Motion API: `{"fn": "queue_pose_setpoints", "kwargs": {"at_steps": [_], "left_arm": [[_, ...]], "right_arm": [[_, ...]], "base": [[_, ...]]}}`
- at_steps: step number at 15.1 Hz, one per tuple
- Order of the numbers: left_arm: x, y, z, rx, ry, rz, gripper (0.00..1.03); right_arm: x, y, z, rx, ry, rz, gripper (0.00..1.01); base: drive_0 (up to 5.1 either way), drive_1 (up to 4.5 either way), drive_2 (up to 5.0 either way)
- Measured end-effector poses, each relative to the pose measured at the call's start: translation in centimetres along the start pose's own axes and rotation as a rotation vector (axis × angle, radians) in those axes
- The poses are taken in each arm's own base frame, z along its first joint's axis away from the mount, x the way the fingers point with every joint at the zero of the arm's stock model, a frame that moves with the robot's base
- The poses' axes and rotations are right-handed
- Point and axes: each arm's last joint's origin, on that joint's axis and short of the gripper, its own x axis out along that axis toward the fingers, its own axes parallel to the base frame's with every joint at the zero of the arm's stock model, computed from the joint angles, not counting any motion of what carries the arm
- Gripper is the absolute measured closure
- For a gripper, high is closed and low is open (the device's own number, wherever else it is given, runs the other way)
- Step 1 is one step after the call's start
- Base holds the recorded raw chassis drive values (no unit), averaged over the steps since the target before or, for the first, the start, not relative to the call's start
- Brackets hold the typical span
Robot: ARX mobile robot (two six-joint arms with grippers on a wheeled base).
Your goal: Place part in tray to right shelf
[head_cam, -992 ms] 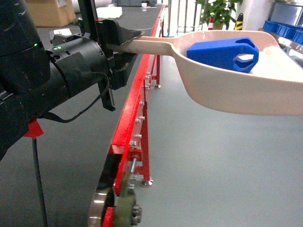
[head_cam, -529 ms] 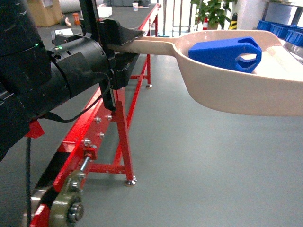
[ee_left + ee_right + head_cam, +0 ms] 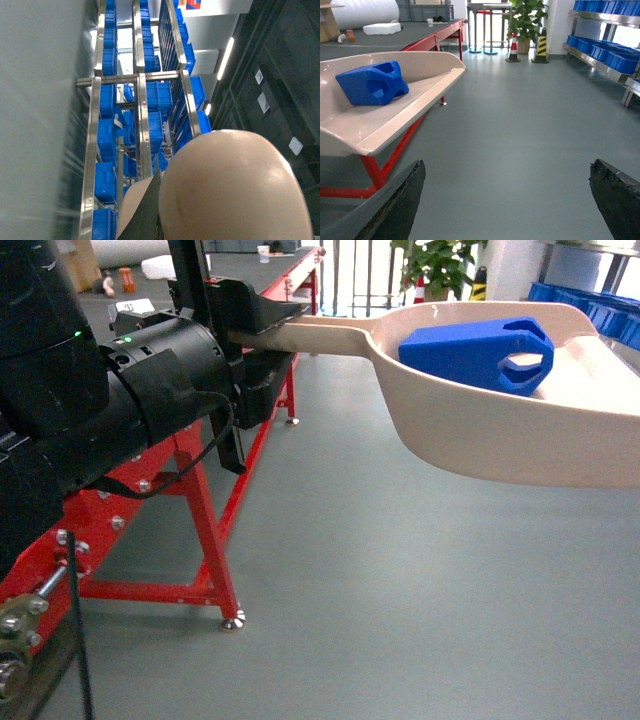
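At the far left of the head view the left gripper (image 3: 262, 328) is clamped on the long flat handle of the tray (image 3: 470, 430), its black jaws closed over the handle's end, and the pale beige-pink scoop is held out level above the grey floor (image 3: 380, 580). Below the arm, along the left edge, stands a red metal frame (image 3: 205, 540) with a dark flat top that runs back toward the far wall. Moving right, the handle widens into the shallow pan, and the part (image 3: 478, 352) lies inside it, near the pan's back wall where the handle joins, its tapered, notched end pointing toward the open mouth at the right edge. A potted plant (image 3: 440, 262) stands behind the pan, and blue crates (image 3: 600, 305) show at the upper right corner. In the left wrist view the rounded underside of the tray fills the lower right, with steel racks of blue crates beyond it. In the right wrist view the tray and the part sit at the left, and the right gripper (image 3: 507, 200) is spread wide with nothing between its two dark fingers, one at each lower corner. Stainless-steel shelving (image 3: 600, 55) with blue crates lines the right wall.
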Motion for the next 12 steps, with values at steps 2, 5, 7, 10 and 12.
{"fn": "queue_pose_setpoints", "kwargs": {"at_steps": [2,5,7,10,12], "left_arm": [[0.00,0.00,-0.01,0.000,0.002,0.000,0.86],[0.00,0.01,-0.01,0.000,0.003,0.001,0.86],[0.00,0.00,-0.01,0.000,0.002,0.000,0.86],[0.00,-0.01,-0.01,-0.001,0.003,-0.001,0.86],[0.00,0.00,0.00,0.000,0.001,0.000,0.86]], "right_arm": [[-0.01,0.00,0.02,0.000,-0.002,0.000,0.03],[0.00,0.00,0.03,0.000,-0.003,0.000,0.03],[0.00,0.00,-0.01,0.000,0.001,0.000,0.03],[0.00,0.00,-0.01,0.000,0.001,0.000,0.03],[0.00,0.00,-0.01,0.000,0.002,0.000,0.03]], "base": [[5.1,-2.29,-2.3],[5.0,-2.37,-2.4],[5.0,-2.42,-2.4],[4.9,-2.45,-2.4],[4.9,-2.98,-1.7]]}}
